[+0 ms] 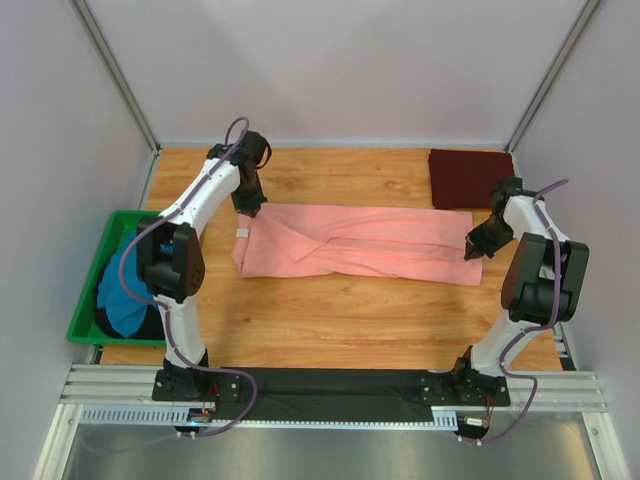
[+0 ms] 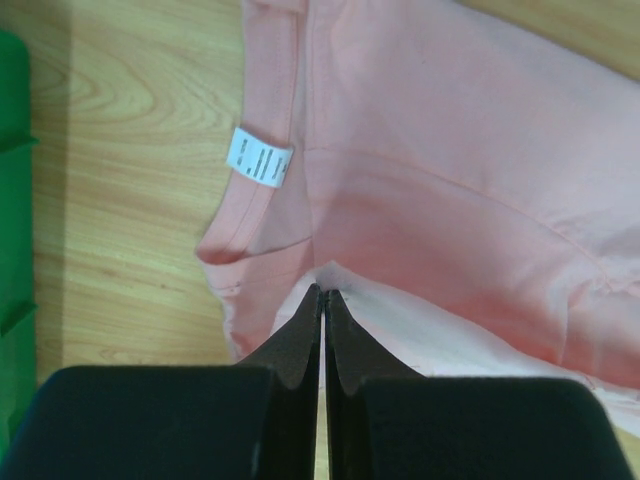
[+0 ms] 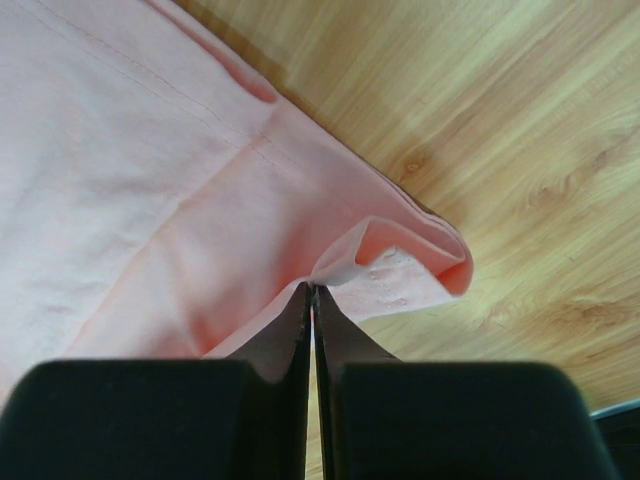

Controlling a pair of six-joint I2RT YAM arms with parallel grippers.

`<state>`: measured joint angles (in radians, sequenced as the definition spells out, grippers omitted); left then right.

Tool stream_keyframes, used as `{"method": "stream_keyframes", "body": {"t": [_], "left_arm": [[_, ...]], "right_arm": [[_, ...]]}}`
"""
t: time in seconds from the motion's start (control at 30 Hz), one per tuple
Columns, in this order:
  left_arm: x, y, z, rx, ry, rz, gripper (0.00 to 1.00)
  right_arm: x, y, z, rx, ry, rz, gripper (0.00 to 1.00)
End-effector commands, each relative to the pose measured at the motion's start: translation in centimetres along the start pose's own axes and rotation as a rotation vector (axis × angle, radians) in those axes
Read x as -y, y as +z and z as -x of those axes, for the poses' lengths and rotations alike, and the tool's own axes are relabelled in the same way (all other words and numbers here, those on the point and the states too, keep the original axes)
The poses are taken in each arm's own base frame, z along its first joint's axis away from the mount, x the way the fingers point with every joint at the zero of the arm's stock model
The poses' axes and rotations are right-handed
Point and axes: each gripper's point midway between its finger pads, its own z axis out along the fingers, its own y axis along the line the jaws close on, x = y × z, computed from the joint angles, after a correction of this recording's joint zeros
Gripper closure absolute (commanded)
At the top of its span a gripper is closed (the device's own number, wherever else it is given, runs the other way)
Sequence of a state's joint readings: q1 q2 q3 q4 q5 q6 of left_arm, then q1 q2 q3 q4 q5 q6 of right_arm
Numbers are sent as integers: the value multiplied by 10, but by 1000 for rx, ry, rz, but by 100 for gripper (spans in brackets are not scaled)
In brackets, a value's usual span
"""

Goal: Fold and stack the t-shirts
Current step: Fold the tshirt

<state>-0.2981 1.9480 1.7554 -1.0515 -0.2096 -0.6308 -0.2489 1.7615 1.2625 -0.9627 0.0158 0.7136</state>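
Observation:
The salmon-pink t-shirt (image 1: 350, 245) lies as a long band across the middle of the table, its white neck label (image 2: 259, 158) at the left end. My left gripper (image 1: 248, 208) is shut on the shirt's cloth (image 2: 420, 170) at its far left edge. My right gripper (image 1: 474, 250) is shut on the shirt's right end (image 3: 150, 170), where the hem curls up. The dark maroon t-shirt (image 1: 470, 177) lies folded at the far right. The teal-blue t-shirt (image 1: 125, 295) lies bunched in the green bin.
The green plastic bin (image 1: 85, 318) stands at the table's left edge; it also shows in the left wrist view (image 2: 12, 200). White walls enclose the wooden table (image 1: 330, 320) on three sides.

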Motion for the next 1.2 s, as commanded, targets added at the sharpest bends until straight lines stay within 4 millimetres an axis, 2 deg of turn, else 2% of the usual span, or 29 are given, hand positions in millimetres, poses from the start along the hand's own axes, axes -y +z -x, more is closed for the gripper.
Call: {"method": "stream_keyframes", "body": {"t": [0.0,0.1,0.2,0.43,0.83,1.17], "left_arm": [[4,-3,22,44,25,-24,100],[4,3,29,41,14,-21,100],[9,14,31,21,17,-45,100],[22,27,37,11,31,-81,100],[10,45,45,9,22,-17,100],[19,54,49,-6,8,-49,100]], "right_arm": [[-15,1,13,25,14,25,100],[-17,6,15,20,15,17,100],[-20,9,18,19,18,16,100],[-25,14,23,13,21,15,100],[-32,18,31,11,26,6,100],[-37,25,35,0,32,2,100]]}}
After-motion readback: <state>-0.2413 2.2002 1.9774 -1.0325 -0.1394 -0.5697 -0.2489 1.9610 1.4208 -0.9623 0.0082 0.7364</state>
